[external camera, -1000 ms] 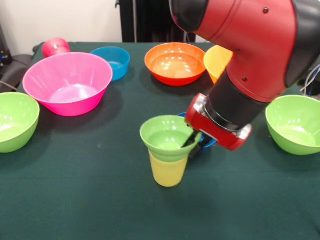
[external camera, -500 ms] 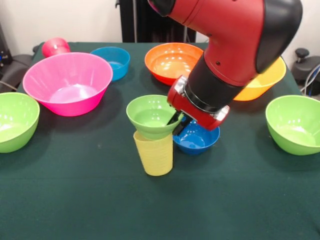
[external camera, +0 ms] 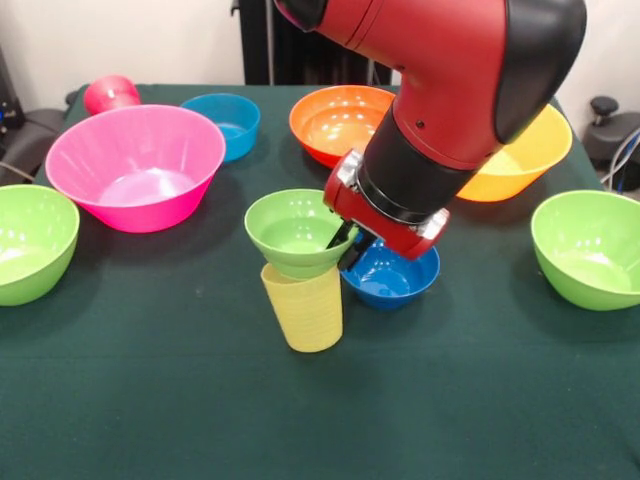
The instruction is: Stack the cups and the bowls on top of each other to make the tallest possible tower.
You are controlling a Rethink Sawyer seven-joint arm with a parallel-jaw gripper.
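A pale yellow ribbed cup (external camera: 303,308) stands on the green cloth near the table's middle, leaning slightly. A small lime green bowl (external camera: 295,233) sits in its mouth, tilted. My gripper (external camera: 349,243) is shut on the right rim of this small green bowl, one finger inside and one outside. A dark blue bowl (external camera: 391,274) sits just right of the cup, partly under my arm. The red cup (external camera: 111,94) lies at the far left corner.
A big pink bowl (external camera: 136,165) and a lime green bowl (external camera: 30,240) are at the left. A light blue bowl (external camera: 225,122), an orange-red bowl (external camera: 340,123) and a yellow-orange bowl (external camera: 522,157) stand at the back. Another green bowl (external camera: 590,247) is at the right.
My gripper has moved left and toward the back with the small green bowl, and the yellow cup under it has shifted left with it. The dark blue bowl is now uncovered.
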